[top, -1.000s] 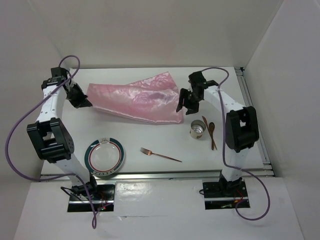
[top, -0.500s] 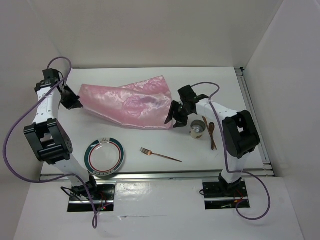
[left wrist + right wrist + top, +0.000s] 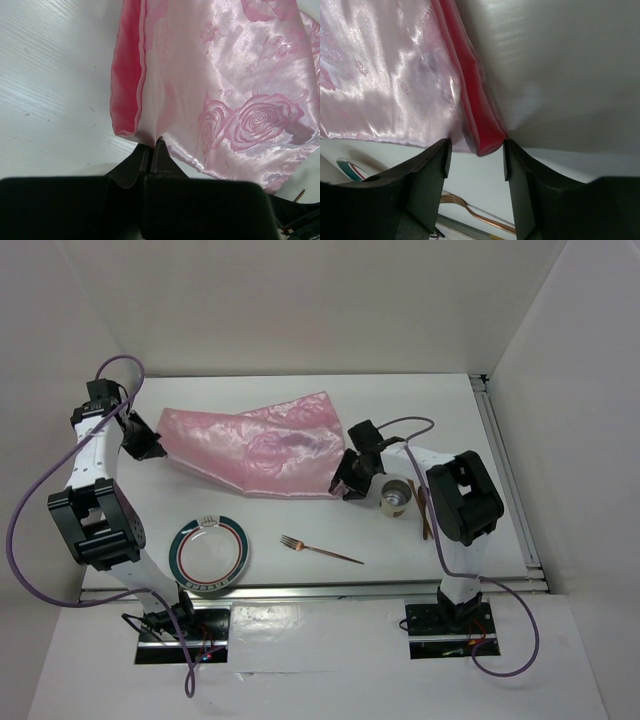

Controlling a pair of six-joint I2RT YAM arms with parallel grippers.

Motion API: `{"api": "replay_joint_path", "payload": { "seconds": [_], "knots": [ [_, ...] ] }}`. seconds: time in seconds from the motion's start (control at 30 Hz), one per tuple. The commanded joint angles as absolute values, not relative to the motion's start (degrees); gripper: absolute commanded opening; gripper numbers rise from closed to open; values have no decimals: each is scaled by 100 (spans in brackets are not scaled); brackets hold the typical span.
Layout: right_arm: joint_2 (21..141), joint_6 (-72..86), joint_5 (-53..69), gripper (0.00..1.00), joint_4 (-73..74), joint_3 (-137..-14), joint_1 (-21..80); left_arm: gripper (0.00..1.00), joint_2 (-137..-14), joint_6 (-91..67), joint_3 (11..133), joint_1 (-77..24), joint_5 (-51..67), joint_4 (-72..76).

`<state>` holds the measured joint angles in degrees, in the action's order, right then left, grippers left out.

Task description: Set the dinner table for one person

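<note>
The big white counter (image 3: pixel 460 420) is the dinner table. It lies flat in front of both arms, and everything else sits on it.

The pink satin cloth (image 3: pixel 255 445) with roses comes next. A second ago it lay farther to the right and farther back. Now it has slid toward the left side and is a bit flatter, though it is still folded over on itself.

The left arm (image 3: pixel 95 455) has pulled back to the left. The left jaws are pressed together and pinch the left corner of the cloth. The right arm (image 3: pixel 460 490) has come nearer and lower, following the cloth's right corner. The right jaws are spread, with the red folded edge between them. They have narrowed a little but do not squeeze it yet.

I think the arms are trying to spread the cloth out. The right jaws must grab the corner first, so both arms can pull it open.

The striped plate (image 3: pixel 208 555) waits near the left arm's base. The small cup (image 3: pixel 396 497) is just beside the right jaws and could get bumped. The fork (image 3: pixel 320 550) and the brown spoon (image 3: pixel 426 525) have not moved.
</note>
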<state>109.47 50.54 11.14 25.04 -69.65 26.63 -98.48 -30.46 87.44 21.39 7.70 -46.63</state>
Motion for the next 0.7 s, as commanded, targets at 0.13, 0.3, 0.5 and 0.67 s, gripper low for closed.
{"api": "replay_joint_path", "payload": {
  "seconds": [0.13, 0.3, 0.5, 0.67],
  "knots": [
    [11435, 5168, 528, 33, 2338, -7400, 2786, 0, -9598, -3138, 8719, 2136, 861, -4588],
    [11180, 5072, 186, 0, 2408, -7566, 2839, 0, -9598, -3138, 8771, 2136, 914, -4588],
    [10565, 4247, -289, 0, 2952, -8866, 2663, 0, -9650, -3190, 9568, 2136, 1484, -4702],
    [10195, 3631, -535, 0, 3269, -10079, 2339, 0, -9650, -3313, 10799, 2136, 2091, -4887]
  ]
}}
